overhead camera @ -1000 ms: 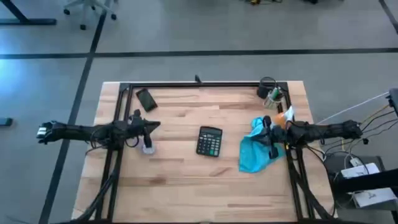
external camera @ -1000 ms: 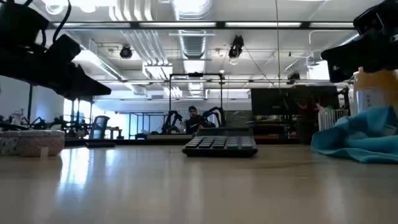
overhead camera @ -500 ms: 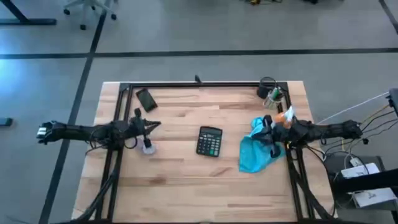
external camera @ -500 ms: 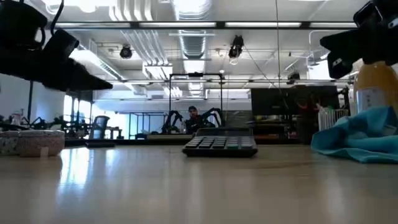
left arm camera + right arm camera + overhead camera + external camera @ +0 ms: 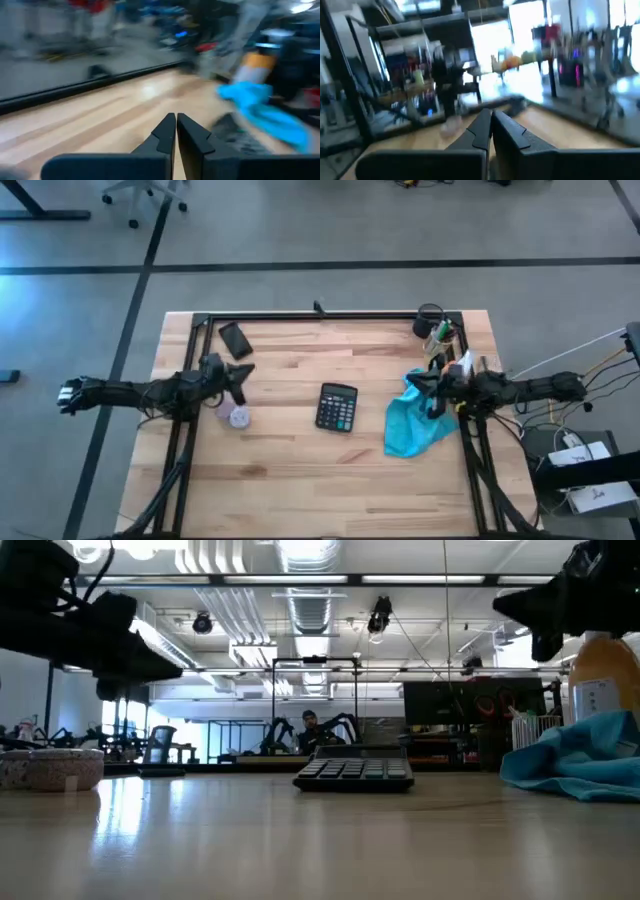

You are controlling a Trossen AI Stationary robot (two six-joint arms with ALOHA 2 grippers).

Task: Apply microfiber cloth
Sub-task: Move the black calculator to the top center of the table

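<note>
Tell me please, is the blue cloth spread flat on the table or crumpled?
Crumpled. The microfiber cloth lies bunched in an uneven heap on the table; the low view shows raised folds, not a flat sheet.

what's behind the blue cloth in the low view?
Behind the microfiber cloth stands a bottle with an orange top and white label; its base is hidden by the cloth. The right gripper hangs above the cloth, empty. Anything under the cloth is covered.

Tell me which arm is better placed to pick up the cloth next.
Right, probably. The right gripper hangs over the cloth at the table's right side, fingers shut. The left gripper is across the table, beyond the calculator, also shut.
</note>
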